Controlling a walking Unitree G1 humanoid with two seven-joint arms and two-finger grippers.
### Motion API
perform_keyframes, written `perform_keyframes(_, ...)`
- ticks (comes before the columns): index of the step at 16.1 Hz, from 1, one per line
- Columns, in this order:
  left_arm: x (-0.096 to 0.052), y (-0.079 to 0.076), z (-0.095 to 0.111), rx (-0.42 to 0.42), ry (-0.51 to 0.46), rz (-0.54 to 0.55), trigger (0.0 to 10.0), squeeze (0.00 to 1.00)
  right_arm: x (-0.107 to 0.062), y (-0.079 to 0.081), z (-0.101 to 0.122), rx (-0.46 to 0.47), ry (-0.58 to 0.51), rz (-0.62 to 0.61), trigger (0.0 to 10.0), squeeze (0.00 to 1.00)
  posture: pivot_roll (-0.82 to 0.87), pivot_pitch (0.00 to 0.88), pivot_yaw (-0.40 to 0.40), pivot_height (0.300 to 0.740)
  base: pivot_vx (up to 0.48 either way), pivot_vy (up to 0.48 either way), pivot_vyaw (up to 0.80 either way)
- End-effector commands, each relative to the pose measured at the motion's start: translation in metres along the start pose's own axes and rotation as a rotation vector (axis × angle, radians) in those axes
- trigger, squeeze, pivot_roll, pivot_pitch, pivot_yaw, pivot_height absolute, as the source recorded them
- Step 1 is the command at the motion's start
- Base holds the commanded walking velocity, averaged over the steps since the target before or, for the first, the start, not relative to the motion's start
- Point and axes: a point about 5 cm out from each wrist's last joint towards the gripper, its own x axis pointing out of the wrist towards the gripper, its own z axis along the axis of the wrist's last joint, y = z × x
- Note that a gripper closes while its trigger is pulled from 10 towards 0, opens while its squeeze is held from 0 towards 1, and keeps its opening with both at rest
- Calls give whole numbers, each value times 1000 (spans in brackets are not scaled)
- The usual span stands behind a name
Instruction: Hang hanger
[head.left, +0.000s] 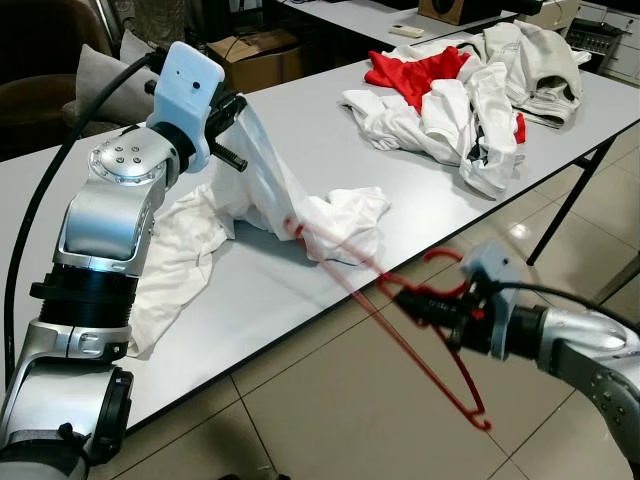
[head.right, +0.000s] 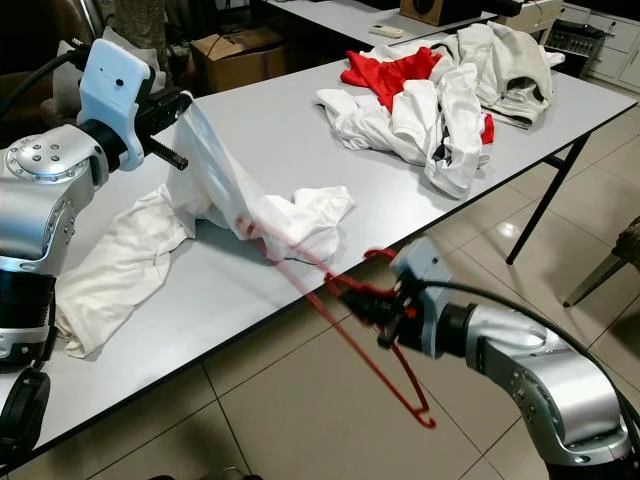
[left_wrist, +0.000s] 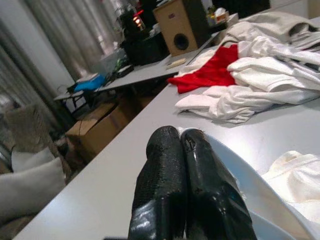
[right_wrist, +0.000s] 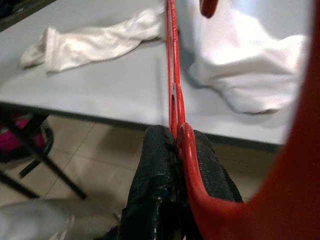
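Note:
A red plastic hanger (right_wrist: 172, 75) slants over the table's front edge, and my right gripper (head.left: 440, 305) is shut on it near its hook (head.left: 440, 258). The hanger's far arm reaches in front of a white shirt (head.left: 270, 190). My left gripper (head.left: 232, 130) is shut on that shirt and holds one part of it up above the grey table (head.left: 300, 110). The rest of the shirt trails flat on the tabletop toward me. In the left wrist view the black fingers (left_wrist: 170, 185) are pressed together, with white cloth beside them.
A heap of white clothes (head.left: 470, 110) with a red garment (head.left: 415, 72) lies at the table's far right. A table leg (head.left: 570, 205) stands over the tiled floor on the right. A cardboard box (head.left: 255, 55) and more tables stand behind.

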Motion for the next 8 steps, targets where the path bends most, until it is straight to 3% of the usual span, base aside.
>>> perform_keyframes(1,-1,-3,3,42,-18,-36,0,0,-1,-3,11,-25,-62,-32,10000,0,-188,0,69,740,0,0,0)
perform_keyframes(5,0,-13,8,78,-45,-102,0,0,8,-6,32,-40,-194,-68,10000,0,-185,0,75,740,0,0,0)
perform_keyframes(8,1,-23,11,91,-52,-138,0,0,17,-4,34,-49,-194,-25,10000,0,-179,0,73,740,0,0,0)
